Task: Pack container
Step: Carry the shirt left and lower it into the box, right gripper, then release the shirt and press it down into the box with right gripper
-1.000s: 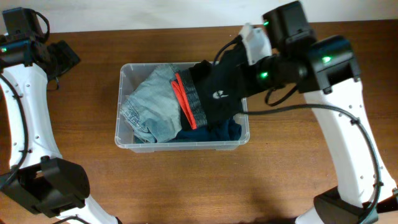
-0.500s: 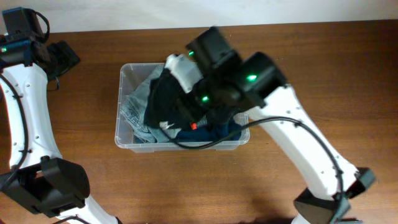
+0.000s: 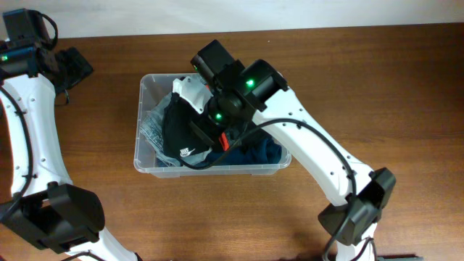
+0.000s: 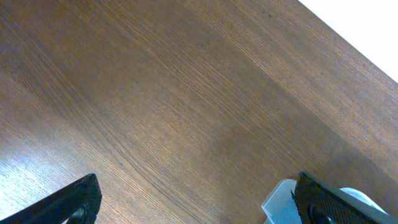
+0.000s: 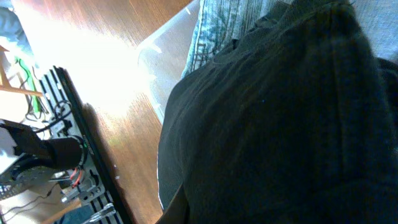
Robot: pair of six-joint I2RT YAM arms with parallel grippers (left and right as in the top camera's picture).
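Observation:
The container [image 3: 141, 161], a clear plastic bin, sits mid-table and holds light blue jeans [image 3: 151, 125] at its left end and a dark blue garment [image 3: 262, 152] at its right. My right gripper [image 3: 197, 116] hangs over the bin's left half, shut on a black garment [image 3: 181, 138] with a white logo. That garment drapes down onto the jeans. In the right wrist view the black garment [image 5: 280, 124] hides the fingers, with the jeans [image 5: 230, 25] and the container rim [image 5: 163, 45] beyond. My left gripper [image 4: 199, 202] stands open over bare wood beside the container's corner [image 4: 280, 200].
The right arm spans the bin from the table's front right. The left arm [image 3: 32, 123] runs along the left table edge. The wooden table [image 3: 362, 72] ends at a white wall behind. A rack with cables [image 5: 56, 155] stands past the table's front edge.
The right arm has swung left across the bin, carrying the black garment from the right end to over the jeans at the left. The left arm has not moved.

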